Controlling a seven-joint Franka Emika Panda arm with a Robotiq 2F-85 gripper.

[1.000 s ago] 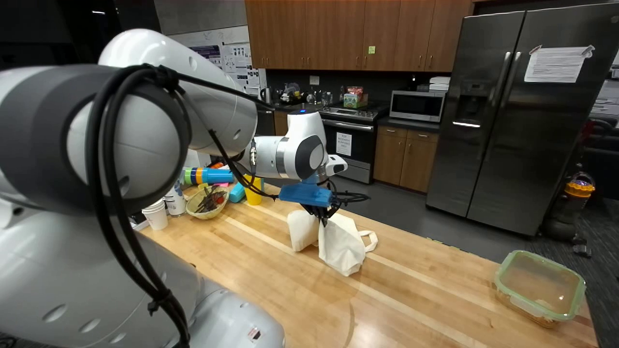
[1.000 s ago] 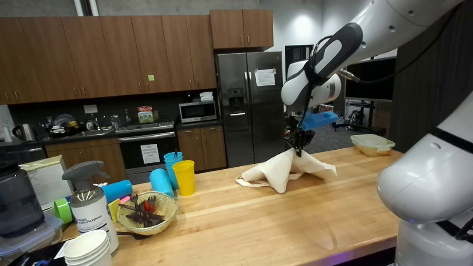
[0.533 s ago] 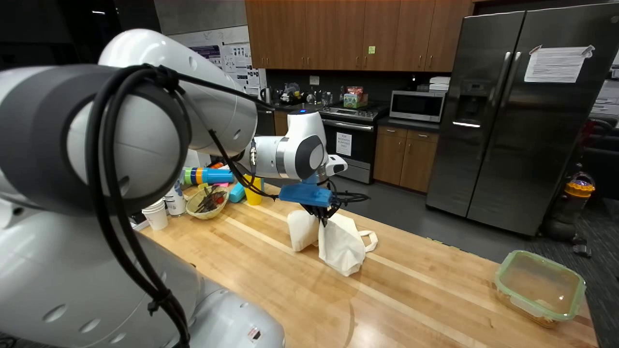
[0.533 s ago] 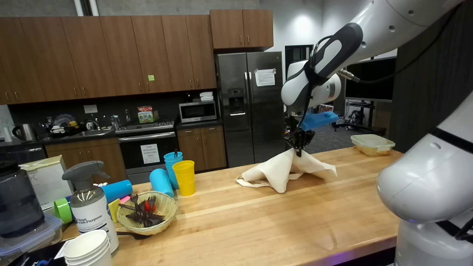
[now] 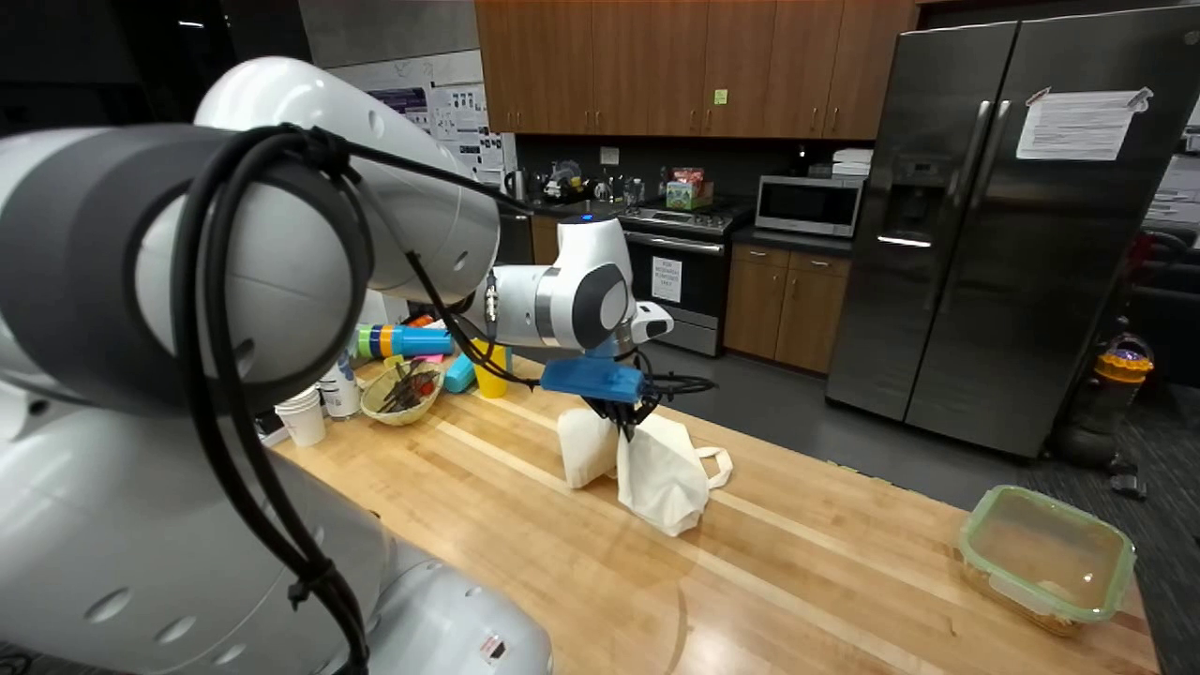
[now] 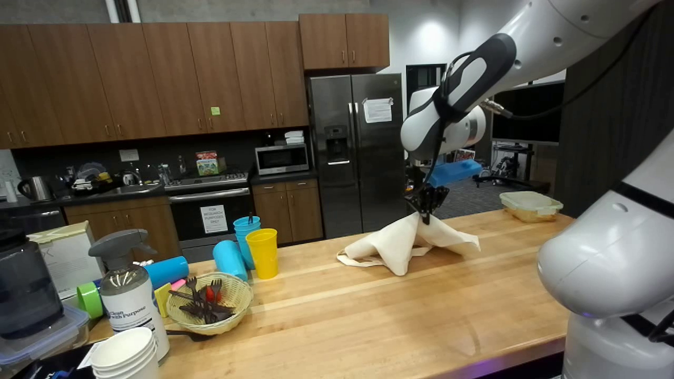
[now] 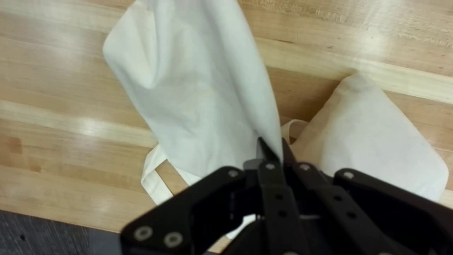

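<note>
A cream cloth tote bag [image 5: 664, 478] lies draped on the wooden table, peaked up under the gripper; it also shows in an exterior view [image 6: 395, 242] and the wrist view [image 7: 201, 99]. My gripper [image 7: 272, 148] is shut on a pinched fold of the bag, with the fold between the two black fingertips. In both exterior views the gripper [image 5: 626, 429] [image 6: 425, 217] points down just above the table, and the bag's lower parts rest on the wood. A strap loop [image 7: 155, 177] lies on the table beside the bag. Part of the bag is hidden behind the fingers.
A glass container with a green-rimmed lid [image 5: 1050, 553] stands at one table end. At the other end are a wicker basket [image 6: 239, 310] of dark forks, a yellow cup [image 6: 262, 252], blue cups [image 6: 229, 259], a spray bottle [image 6: 131, 302] and stacked white cups [image 6: 126, 350].
The arm's upper links have shifted very slightly. The gripper and the bag look the same as before.
</note>
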